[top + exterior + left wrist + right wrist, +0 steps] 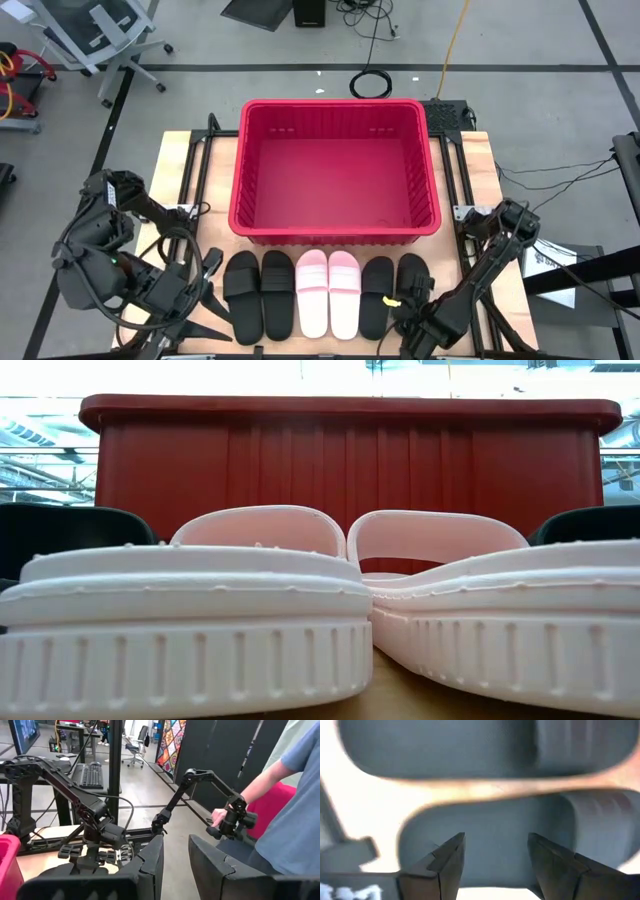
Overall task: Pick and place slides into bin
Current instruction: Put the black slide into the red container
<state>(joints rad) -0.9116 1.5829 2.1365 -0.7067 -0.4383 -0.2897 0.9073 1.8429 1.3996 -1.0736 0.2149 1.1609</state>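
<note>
- Starting the first pick, by my reading: all six slides lie in a row on the bench (185,160) just in front of the bin (335,170), and the bin holds nothing yet.
- Right end effector (408,300) hovers low over the outermost black slide (412,282) at the right end of the row; its wrist view shows the fingers (445,857) parted moderately, gripping nothing, with dark slide surface right ahead.
- Next move probably calls for a short descent, fingers straddling the strap or sole edge, then closing, lifting above the bin's rim and carrying forward.
- Neighbouring black slide (377,295) lies just beside the target, so there is little room on that side; the outer side is free.
- Pink pair (328,290) sits mid-row, two more black slides (260,295) to the left.
- Left end effector (205,272) waits at the bench's near left corner beside the row, fingers slightly apart and empty.
- A person (295,810) sits beyond the bench, hand on a control arm.
</note>
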